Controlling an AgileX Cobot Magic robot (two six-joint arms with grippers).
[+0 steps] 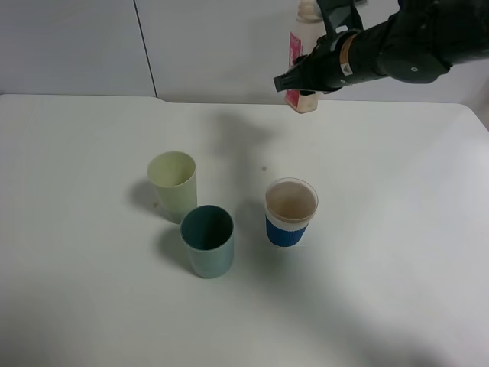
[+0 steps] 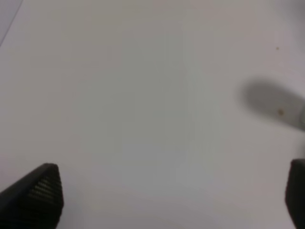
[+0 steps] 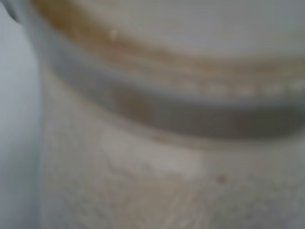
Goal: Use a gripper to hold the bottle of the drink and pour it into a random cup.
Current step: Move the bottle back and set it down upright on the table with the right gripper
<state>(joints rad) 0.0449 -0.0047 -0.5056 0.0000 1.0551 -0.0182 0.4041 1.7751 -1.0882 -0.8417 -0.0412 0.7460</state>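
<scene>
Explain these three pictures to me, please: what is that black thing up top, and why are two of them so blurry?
The black thing is a robot arm. Its hand is shut on a small clear plastic bottle with a pink label, lifted above the white table. That picture comes from a camera mounted high. The blurry ones come from cameras on each wrist: one shows the other hand's open fingers over bare table, the other the bottle pressed close. Three cups stand below: pale yellow-green, dark teal, and blue-sleeved clear.
</scene>
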